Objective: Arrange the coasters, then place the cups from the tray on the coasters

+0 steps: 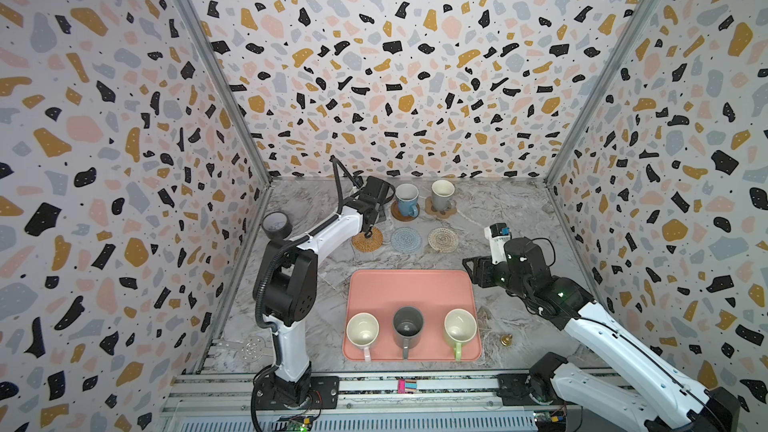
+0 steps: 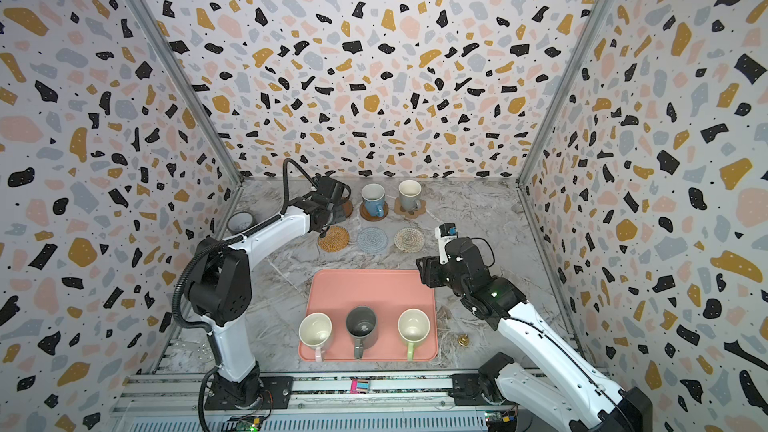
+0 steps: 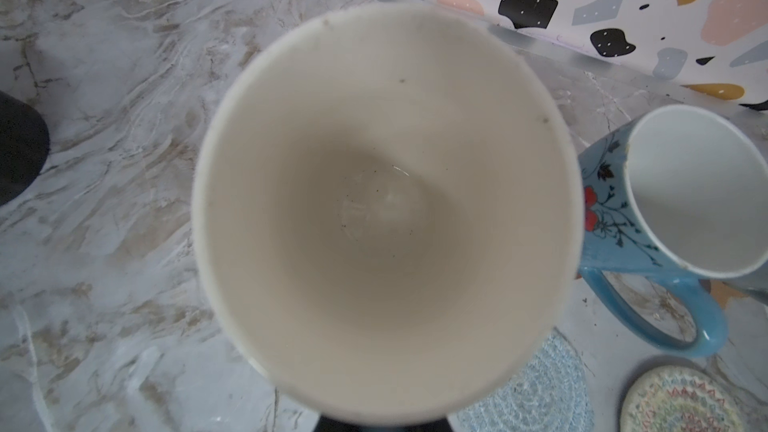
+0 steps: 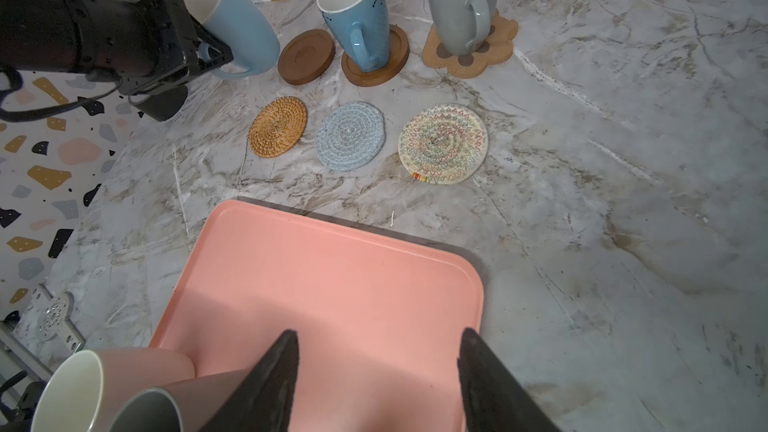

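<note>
Terrazzo-patterned walls (image 1: pixel 374 55) are closing in a grey marble tabletop (image 1: pixel 498 209). At far left a dark grey tape roll (image 1: pixel 275 224) is lying idle. Next along, the left gripper (image 4: pixel 210 53) is clamping the handle of the light blue mug (image 4: pixel 237 22), which is tilting just beside the empty brown wooden coaster (image 4: pixel 306 55); whether its base is touching anything I cannot tell. Further right, the deeper blue mug (image 4: pixel 357 22) is standing on the second wooden disc (image 4: pixel 376 70) and the grey-beige mug (image 4: pixel 461 5) on the paw-shaped coaster (image 4: pixel 496 45). The rattan coaster (image 4: pixel 277 126), pale blue coaster (image 4: pixel 350 136) and cream coaster (image 4: pixel 442 143) are lying bare in front. The third cup seems to be going down, so the next move likely calls for righting it, centring it over the disc, lowering and letting go. On the tray (image 1: pixel 411 288) the pale pink mug (image 1: pixel 362 329), dark grey mug (image 1: pixel 408 324) and light green mug (image 1: pixel 459 326) are waiting. The right gripper (image 4: pixel 380 376) is hovering over the tray with its jaws apart and nothing between them. No words are showing: the deeper blue mug is carrying only a red flower print, and a label (image 1: pixel 496 237) on the right arm is too small to read.
</note>
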